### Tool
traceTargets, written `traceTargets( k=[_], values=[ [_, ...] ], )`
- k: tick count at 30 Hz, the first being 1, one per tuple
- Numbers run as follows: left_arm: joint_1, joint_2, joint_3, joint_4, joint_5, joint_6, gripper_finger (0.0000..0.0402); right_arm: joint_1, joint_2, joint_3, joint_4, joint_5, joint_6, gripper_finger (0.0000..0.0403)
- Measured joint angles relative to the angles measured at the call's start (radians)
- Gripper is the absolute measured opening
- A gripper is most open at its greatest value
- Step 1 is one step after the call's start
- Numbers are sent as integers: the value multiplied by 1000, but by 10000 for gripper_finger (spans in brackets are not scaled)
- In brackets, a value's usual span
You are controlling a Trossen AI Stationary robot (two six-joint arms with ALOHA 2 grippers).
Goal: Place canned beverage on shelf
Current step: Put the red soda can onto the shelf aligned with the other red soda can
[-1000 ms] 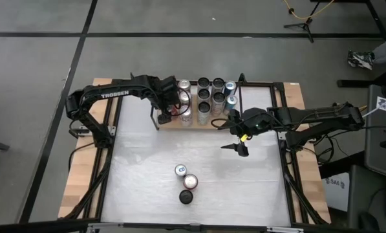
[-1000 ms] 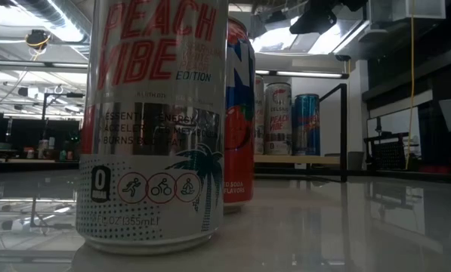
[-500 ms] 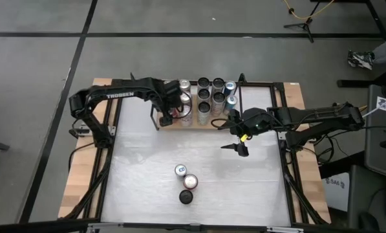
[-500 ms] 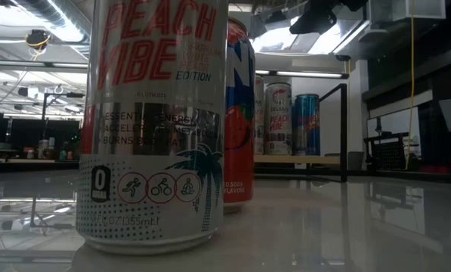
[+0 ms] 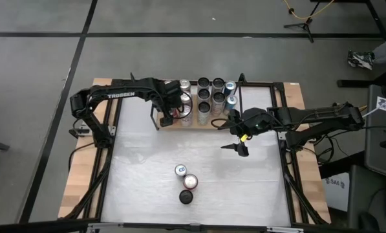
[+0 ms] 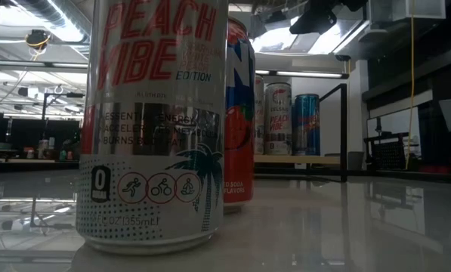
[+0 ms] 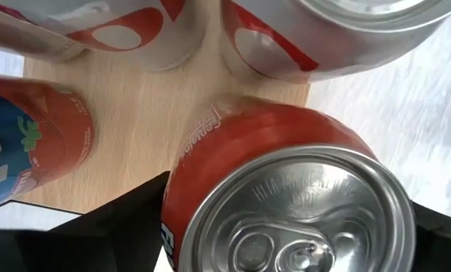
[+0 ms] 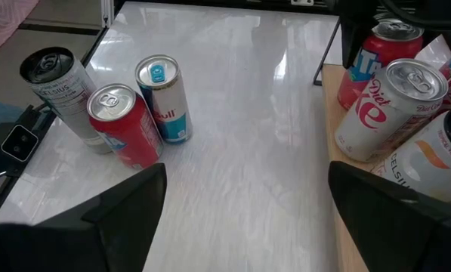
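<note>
The shelf, a light-wood board with black rod uprights, stands at the table's far edge and carries several cans. My left gripper points down over the shelf's left part, shut on a red can with a silver top. The wood of the shelf shows beneath the can. My right gripper hangs open above the table, right of centre and in front of the shelf, with nothing between its fingers. My left gripper has the red can between its two fingers, one on each side of the can's upper wall. The fingers come from above, pointing down. The can is upright, over the shelf board near its front edge; whether its base rests there is hidden by the can.
Three loose cans stand together near the table's front middle: a blue one, a red one and a dark-topped silver one. The low view is filled by a silver Peach Vibe can. Bare white tabletop lies between them and the shelf.
My left gripper has sunk slightly toward the shelf with the red can, which stays upright.
</note>
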Motion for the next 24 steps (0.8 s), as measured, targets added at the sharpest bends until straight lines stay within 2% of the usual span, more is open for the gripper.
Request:
traceTargets(
  k=[17, 24],
  values=[
    [0, 1, -1, 1, -28, -3, 340, 0, 0, 0, 0, 0, 0, 363],
    [0, 1, -1, 1, -62, -74, 340, 0, 0, 0, 0, 0, 0, 363]
  ],
)
